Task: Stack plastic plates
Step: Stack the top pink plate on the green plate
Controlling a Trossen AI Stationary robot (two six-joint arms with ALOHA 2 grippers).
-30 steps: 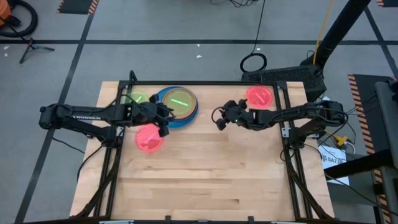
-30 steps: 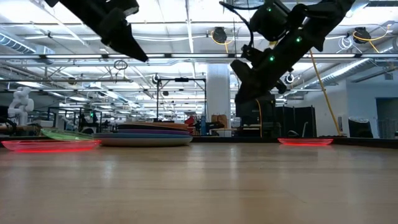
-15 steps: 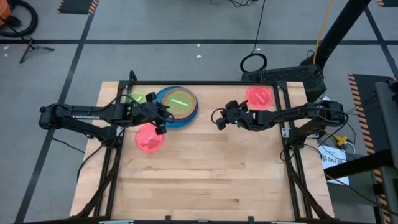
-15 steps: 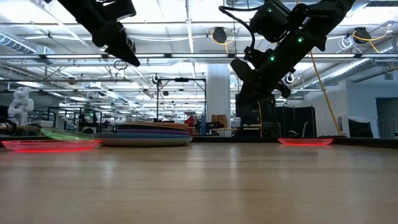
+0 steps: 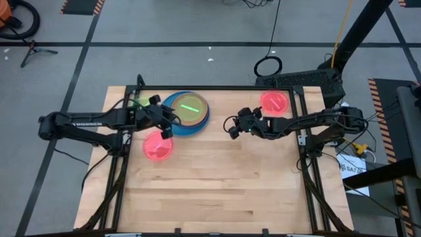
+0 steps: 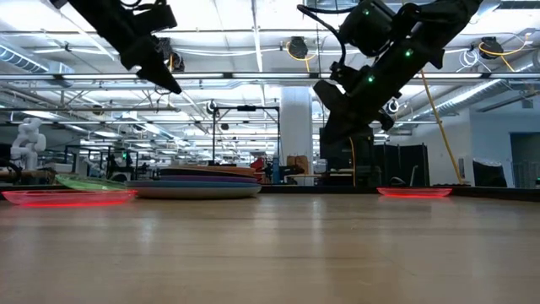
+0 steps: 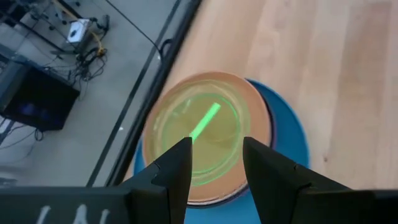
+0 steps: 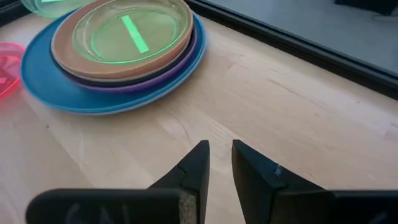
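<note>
A stack of plates point(image 5: 187, 112) stands at the table's far side: a large blue plate at the bottom, purple and tan ones above it, and a translucent green plate point(image 7: 202, 134) on top. A second green plate point(image 5: 139, 104) lies left of the stack. One pink plate point(image 5: 158, 146) sits near the stack's left front, and another pink plate point(image 5: 275, 102) sits at the far right. My left gripper point(image 5: 168, 127) hovers open and empty above the stack's near-left edge. My right gripper point(image 5: 230, 128) hangs right of the stack, above the table, its fingers point(image 8: 202, 158) a narrow gap apart and empty.
A black frame rail point(image 5: 217, 87) runs along the table's far edge behind the stack. The wide near half of the wooden table point(image 5: 217, 191) holds no plates. In the low view both grippers hang well above the tabletop point(image 6: 278, 245).
My left gripper has drawn back toward the table's left and far side, staying open and empty. The plates and my right gripper have kept still.
</note>
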